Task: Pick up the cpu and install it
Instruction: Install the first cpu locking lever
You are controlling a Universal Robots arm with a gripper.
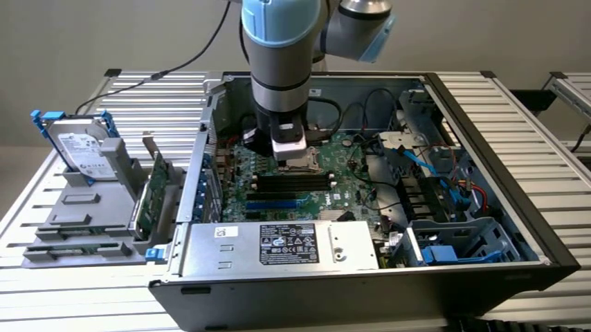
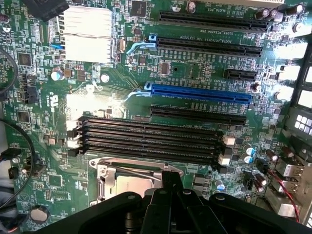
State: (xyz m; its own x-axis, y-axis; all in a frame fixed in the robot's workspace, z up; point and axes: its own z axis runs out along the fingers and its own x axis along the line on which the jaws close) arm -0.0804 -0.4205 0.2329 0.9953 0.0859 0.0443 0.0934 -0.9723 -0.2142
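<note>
One robot gripper (image 1: 297,160), jaws closed narrow, hangs low over the motherboard's CPU socket (image 2: 130,183) inside the open computer case (image 1: 480,111), holding nothing, so no cpu is being lowered into the socket.

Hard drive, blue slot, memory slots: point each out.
hard drive (image 1: 79,146), exterior view, on its white label.
blue slot (image 2: 200,92), wrist view, mid-length of its body.
memory slots (image 2: 151,139), wrist view, middle of the black bank.
</note>
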